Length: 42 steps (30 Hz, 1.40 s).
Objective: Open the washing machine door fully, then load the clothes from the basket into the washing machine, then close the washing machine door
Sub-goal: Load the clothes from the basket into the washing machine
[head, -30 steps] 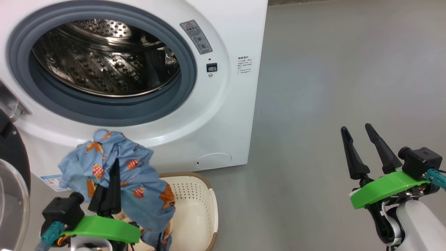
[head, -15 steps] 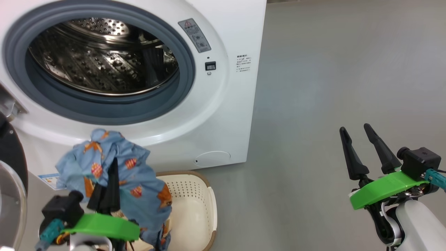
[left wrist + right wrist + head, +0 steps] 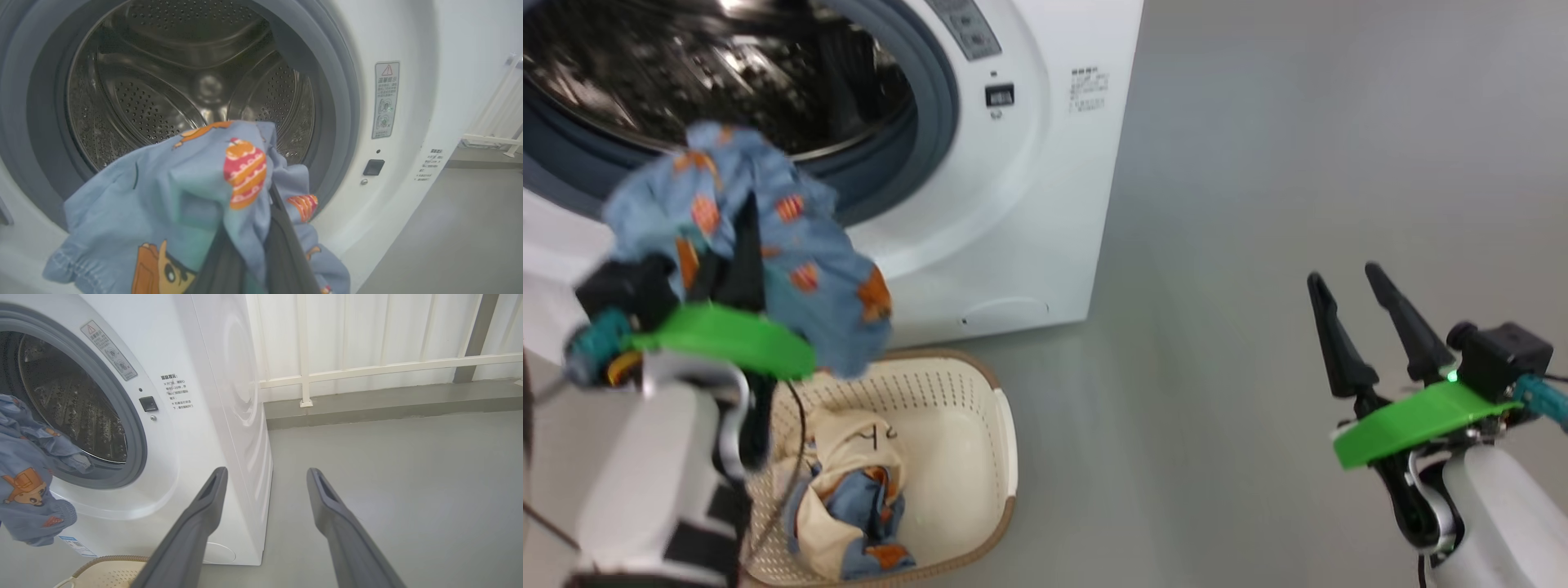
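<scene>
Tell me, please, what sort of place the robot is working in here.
Probably a laundry or utility area: a white front-loading washing machine stands on a bare grey floor, a laundry basket sits before it, and a white railing runs behind.

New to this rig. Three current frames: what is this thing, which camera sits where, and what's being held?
It's a wheeled two-armed robot loading laundry. The head view looks down from its head. It shows the washing machine with its opening uncovered, and the cream basket on the grey floor in front of it, with more clothes inside. At the left, the left gripper is shut on a blue printed garment, raised in front of the opening. The left wrist view looks along that gripper's fingers, so the garment is in the foreground and the steel drum is behind it. The right wrist view looks along the right gripper, which is open and empty.
</scene>
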{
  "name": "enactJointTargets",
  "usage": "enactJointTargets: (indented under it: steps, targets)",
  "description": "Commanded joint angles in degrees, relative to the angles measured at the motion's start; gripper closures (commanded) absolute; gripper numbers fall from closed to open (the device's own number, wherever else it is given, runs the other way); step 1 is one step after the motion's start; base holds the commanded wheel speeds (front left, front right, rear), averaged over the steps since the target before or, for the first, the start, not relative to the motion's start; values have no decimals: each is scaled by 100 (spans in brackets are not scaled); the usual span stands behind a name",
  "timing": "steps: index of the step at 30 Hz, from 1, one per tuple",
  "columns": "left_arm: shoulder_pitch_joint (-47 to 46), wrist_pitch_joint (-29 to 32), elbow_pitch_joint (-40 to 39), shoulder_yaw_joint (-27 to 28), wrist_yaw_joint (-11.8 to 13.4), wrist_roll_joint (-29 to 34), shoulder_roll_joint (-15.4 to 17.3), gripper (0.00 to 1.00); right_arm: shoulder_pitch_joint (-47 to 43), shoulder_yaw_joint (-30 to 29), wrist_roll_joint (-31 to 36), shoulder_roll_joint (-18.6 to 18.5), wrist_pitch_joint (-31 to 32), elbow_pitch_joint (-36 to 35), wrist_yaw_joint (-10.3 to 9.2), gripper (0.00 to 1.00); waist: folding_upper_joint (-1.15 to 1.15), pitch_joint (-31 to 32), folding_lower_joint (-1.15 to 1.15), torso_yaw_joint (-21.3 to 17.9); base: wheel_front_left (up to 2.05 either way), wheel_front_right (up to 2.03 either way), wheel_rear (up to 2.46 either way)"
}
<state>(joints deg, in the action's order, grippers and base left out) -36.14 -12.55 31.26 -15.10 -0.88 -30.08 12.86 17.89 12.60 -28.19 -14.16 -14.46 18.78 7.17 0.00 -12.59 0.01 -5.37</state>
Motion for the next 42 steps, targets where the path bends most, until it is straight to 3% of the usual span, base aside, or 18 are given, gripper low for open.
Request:
enactJointTargets:
  steps: [1,11,21,35,42]
  targets:
    - [-336,-45,-22,191,-40,21,199,100,163,92,65,-29,-54,-173,32,0,0,-430,-1,-144,0,0,0]
    - [-2181,-215,1468,366,-320,161,471,100,608,110,158,165,-54,-415,32,0,0,-1541,-1,-569,0,0,0]
    - [-3480,-242,2266,459,-451,349,689,100,815,128,247,334,-54,-536,32,0,0,-2393,-1,-917,0,0,0]
    - [-4552,-244,2303,625,-539,750,1332,100,924,96,299,507,-54,-706,32,0,0,-2961,-1,-1178,0,0,0]
    - [-4795,-244,1376,1097,-580,876,1540,100,971,37,317,597,-54,-762,32,0,0,-3092,-1,-1240,0,0,0]
